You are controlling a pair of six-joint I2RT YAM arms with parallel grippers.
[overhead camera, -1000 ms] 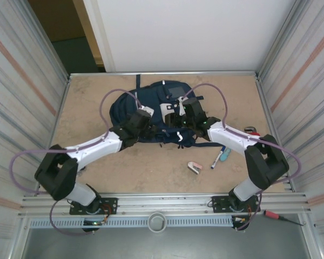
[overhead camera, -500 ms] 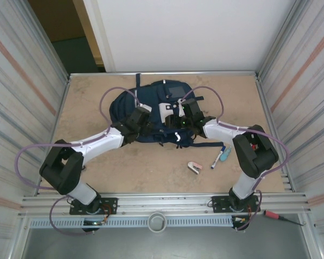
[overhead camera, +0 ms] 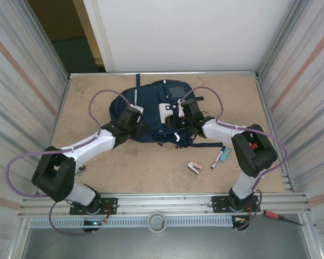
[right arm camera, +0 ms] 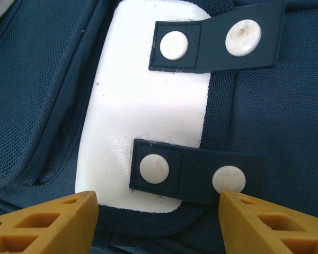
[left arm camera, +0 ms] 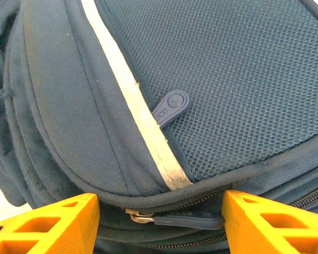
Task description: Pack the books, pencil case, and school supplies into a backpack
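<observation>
item: left gripper, jaws partly apart, nothing clamped; orange fingers stand to either side of a zipper pull, which lies in the gap with its far end just beside the right-hand finger and its metal ring clear of the left-hand one. ahead of these fingertips: a mesh panel of the backpack, a pale stripe running away from the gripper, and a second pull lying on the mesh just beside that stripe. item: right gripper, jaws likewise partly apart, holding nothing that can be seen; navy fabric lies between its fingers. directly ahead of it: a white patch crossed by two dark snap tabs, the nearer tab just beyond the fingertips. item: backpack, flat on the table, lying under both grippers, the left gripper over its left part and the right gripper over its middle. item: school supplies, loose on the table behind and to the right of the right gripper, off the backpack: marker and teal item touching or nearly so; pink-and-white item near them, further back toward the arm bases.
</observation>
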